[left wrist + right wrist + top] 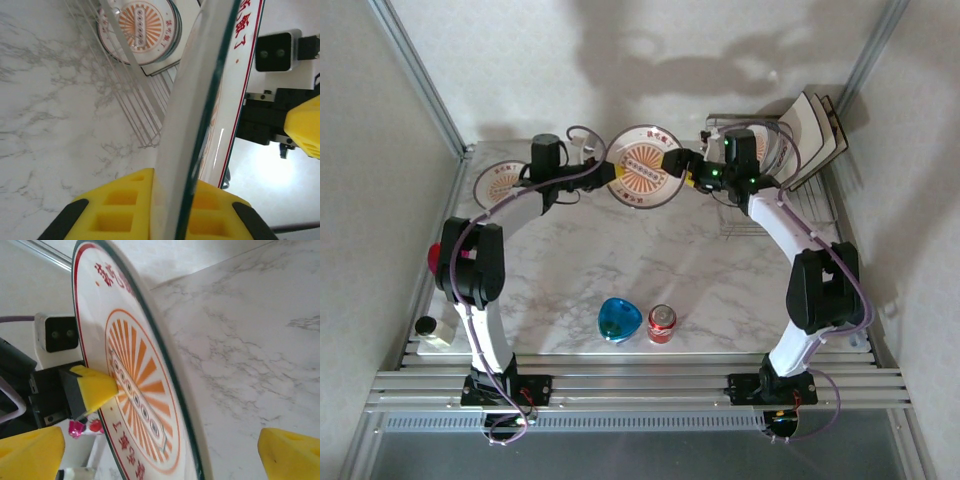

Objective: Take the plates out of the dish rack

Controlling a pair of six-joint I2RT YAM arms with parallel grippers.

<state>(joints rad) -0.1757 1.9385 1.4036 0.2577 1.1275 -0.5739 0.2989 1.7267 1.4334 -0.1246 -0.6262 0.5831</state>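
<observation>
A round white plate (642,165) with an orange sunburst and red characters hangs upright over the back of the table. My left gripper (613,172) is shut on its left rim; in the left wrist view the yellow fingers (125,210) clamp the plate's edge (200,100). My right gripper (678,163) stands open at the plate's right side, its fingers (30,455) straddling the plate (135,390) without touching it. The dish rack (770,205) sits at the back right, holding square cream plates (815,140) and another round plate (137,30). A further round plate (505,183) lies flat at the back left.
A glossy blue bowl (619,319) and a red can (662,323) stand near the front middle. A small bottle (428,327) sits at the front left edge. Walls close in the table at the back and on both sides.
</observation>
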